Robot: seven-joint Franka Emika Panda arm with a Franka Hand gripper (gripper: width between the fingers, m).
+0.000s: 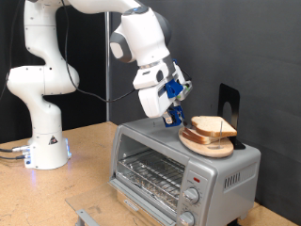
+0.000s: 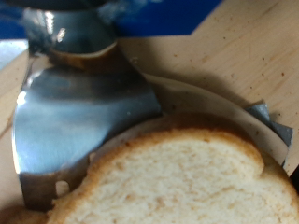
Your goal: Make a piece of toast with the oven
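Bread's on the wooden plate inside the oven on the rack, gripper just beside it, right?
Not quite. In the exterior view the wooden plate with the bread sits on top of the oven, not inside on the rack. The gripper is just beside it.

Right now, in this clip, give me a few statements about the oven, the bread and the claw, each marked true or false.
1. The bread lies on a wooden plate on top of the oven. True.
2. The oven door is open. True: it is folded down, the rack visible inside.
3. The claw is above the oven top, beside the plate. True.
4. The claw grips the bread. False: no bread shows between its fingers.
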